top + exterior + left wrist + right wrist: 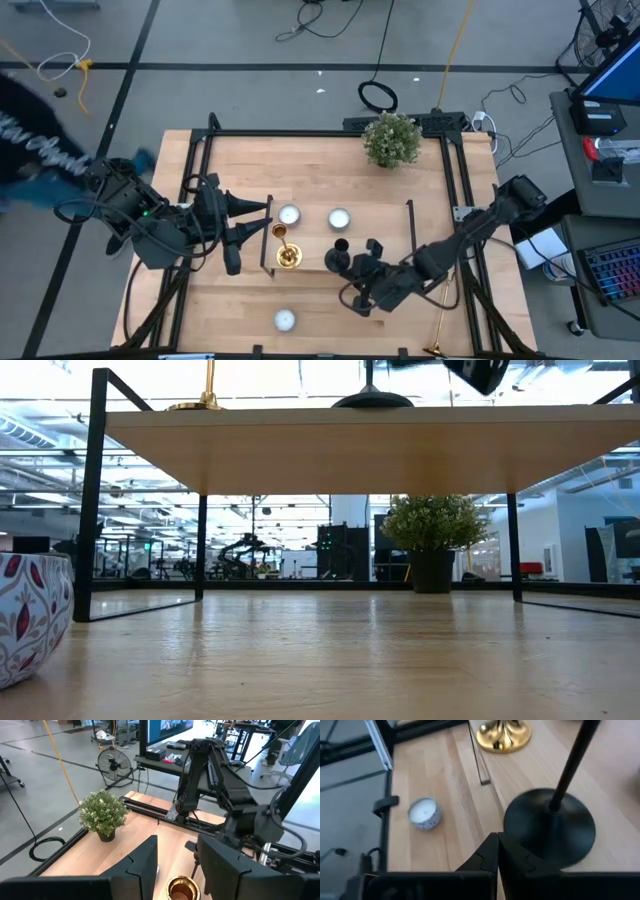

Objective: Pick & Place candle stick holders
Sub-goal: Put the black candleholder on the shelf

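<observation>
- Left pincer (262, 232) sits over the left end of the wooden stand (310, 262) on the counter (330, 160), fingers partly open with nothing between them, and the gold candle stick holder (286, 252) stands upright on the stand just past its tips.
- Moving right, two white candles (289, 215) sit on the stand toward its back, and a third one on the counter near the front edge.
- Black candle stick holder (339, 256) stands on the stand near its middle.
- Right pincer (372, 247) is right beside the black one, fingers pressed together on nothing.
- Second gold candle stick holder (438, 325) lies at the front right edge.
- Potted plant (391, 139) sits at the back.
</observation>
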You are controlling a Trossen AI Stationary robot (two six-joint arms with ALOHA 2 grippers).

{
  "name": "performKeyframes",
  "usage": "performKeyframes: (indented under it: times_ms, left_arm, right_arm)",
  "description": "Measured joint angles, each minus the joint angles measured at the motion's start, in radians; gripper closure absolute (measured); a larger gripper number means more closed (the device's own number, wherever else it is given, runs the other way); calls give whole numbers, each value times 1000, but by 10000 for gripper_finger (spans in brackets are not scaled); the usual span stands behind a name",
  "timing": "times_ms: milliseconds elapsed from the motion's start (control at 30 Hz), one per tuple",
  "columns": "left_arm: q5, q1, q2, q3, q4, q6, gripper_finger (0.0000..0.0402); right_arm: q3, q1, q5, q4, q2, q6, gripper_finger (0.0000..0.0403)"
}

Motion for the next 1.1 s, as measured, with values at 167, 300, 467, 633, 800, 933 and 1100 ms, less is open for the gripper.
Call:
performKeyframes:
  times_ms: [167,300,467,633,800,933,1100]
  left_arm:
    - [0,-6,0,0,-1,-1,257]
    - [1,-6,0,0,-2,-3,257]
    - [1,-5,0,0,-6,-4,257]
    - [0,-5,0,0,-6,-4,257]
    - [0,-5,0,0,-7,-4,257]
    - [0,-5,0,0,-7,-4,257]
    - [0,-5,0,0,-7,-4,257]
  right_arm:
    - [0,-2,1,23,22,0,403]
    - [0,-5,5,36,23,-2,403]
    - [0,-10,31,40,23,-6,403]
    - [0,-13,30,43,23,-7,403]
    - [0,-14,35,42,23,-7,403]
    - [0,-13,58,36,23,-6,403]
    - [0,-14,63,25,23,-2,403]
